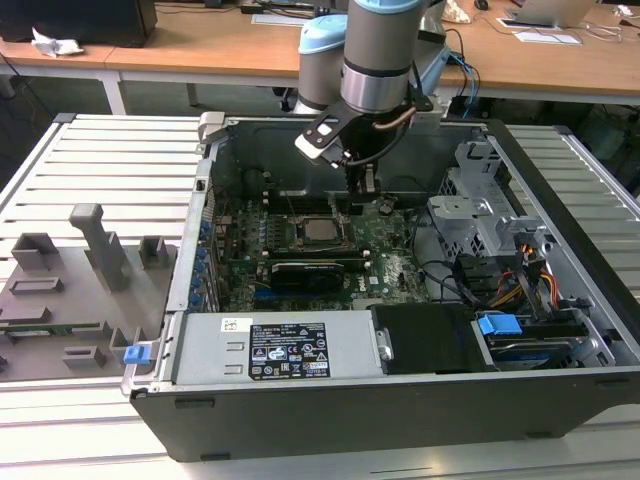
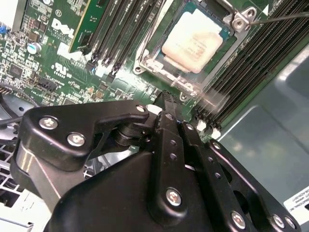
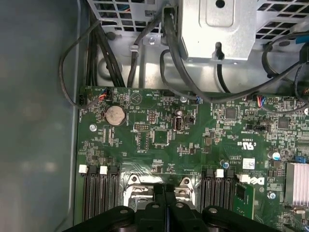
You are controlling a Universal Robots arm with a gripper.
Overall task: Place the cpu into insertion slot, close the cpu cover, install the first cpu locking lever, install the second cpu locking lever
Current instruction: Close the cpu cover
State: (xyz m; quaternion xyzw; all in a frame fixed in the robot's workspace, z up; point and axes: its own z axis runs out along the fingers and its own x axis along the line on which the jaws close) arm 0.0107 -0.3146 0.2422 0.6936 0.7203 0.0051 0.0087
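On the pale slatted table (image 1: 120, 150): open black computer case (image 1: 400, 420); grey fixture plate (image 1: 60, 300) just beside it, at the exterior view's left.

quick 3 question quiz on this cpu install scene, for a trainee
1. True or false: the cpu lies in its socket on the motherboard.
2. On the gripper, the jaws are: A wide open; B shut together, holding nothing; C shut on the cpu.
3. Which task part is the gripper's tip nearest in the second wrist view?
Key: 1 true; 2 B; 3 the cpu cover, the frame around the chip.
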